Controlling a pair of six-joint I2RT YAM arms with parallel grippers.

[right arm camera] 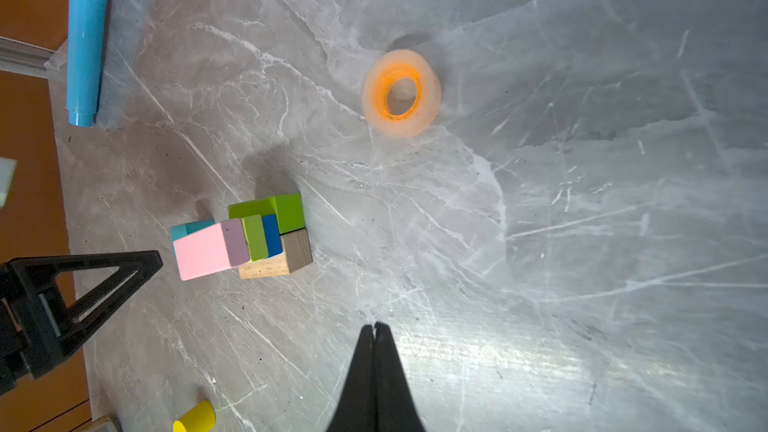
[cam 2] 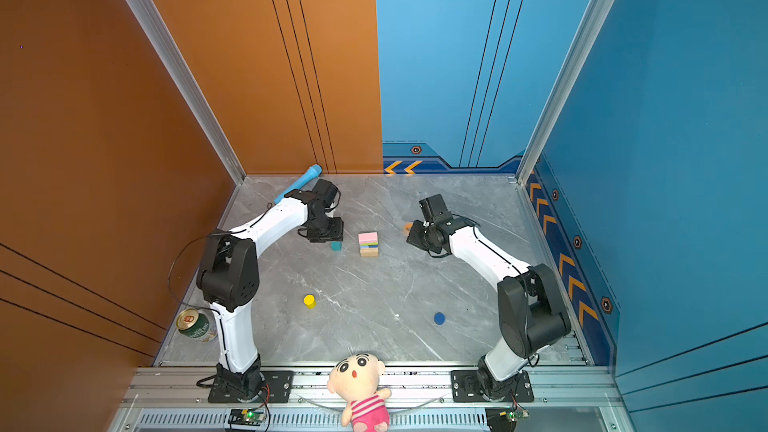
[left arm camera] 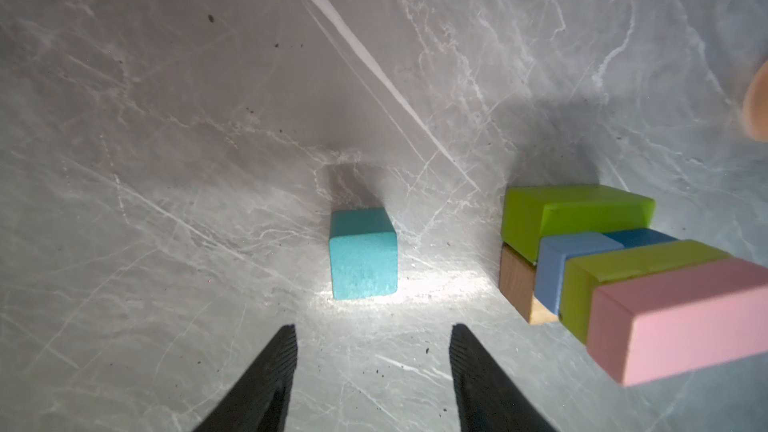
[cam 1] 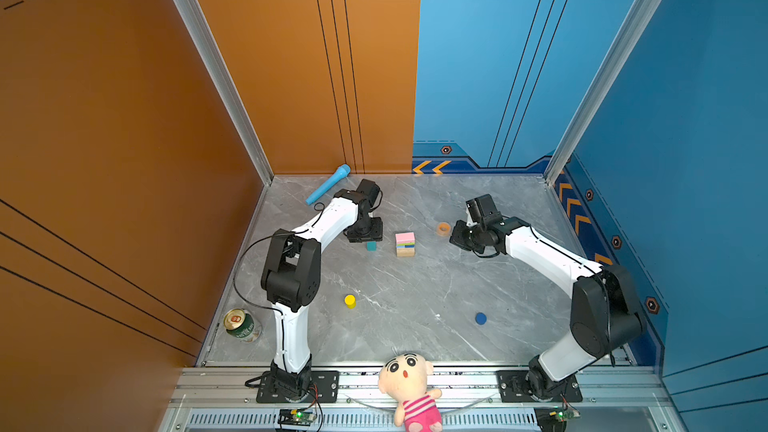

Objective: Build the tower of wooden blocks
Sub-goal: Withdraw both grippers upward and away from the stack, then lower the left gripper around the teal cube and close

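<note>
The tower (cam 1: 405, 244) is standing mid-counter (cam 1: 415, 284), with the loose cube (cam 1: 371, 246) just beside it on the left and the tape ring (cam 1: 443, 228) near it on the right. The microphone (cam 1: 328, 184) is lying back left. The left cylinder (cam 1: 350, 301) and right cylinder (cam 1: 481, 318) are resting well apart in front. The can (cam 1: 242, 325) is lying front left, and the doll (cam 1: 409, 388) is sitting before the front edge.

The table (left arm camera: 166, 118) is grey and marble-look, polished and scratched. The teal cube (left arm camera: 362, 259) carries matt, faintly grainy paint; the pink brick (left arm camera: 681, 326) is matt and smooth. The tan brick (right arm camera: 266, 270) is bare wood, grain showing. The tape ring (right arm camera: 401, 93) is translucent plastic, the microphone (right arm camera: 85, 43) glossy plastic. The left pincer (left arm camera: 373, 338) is matt black, finely ribbed.
</note>
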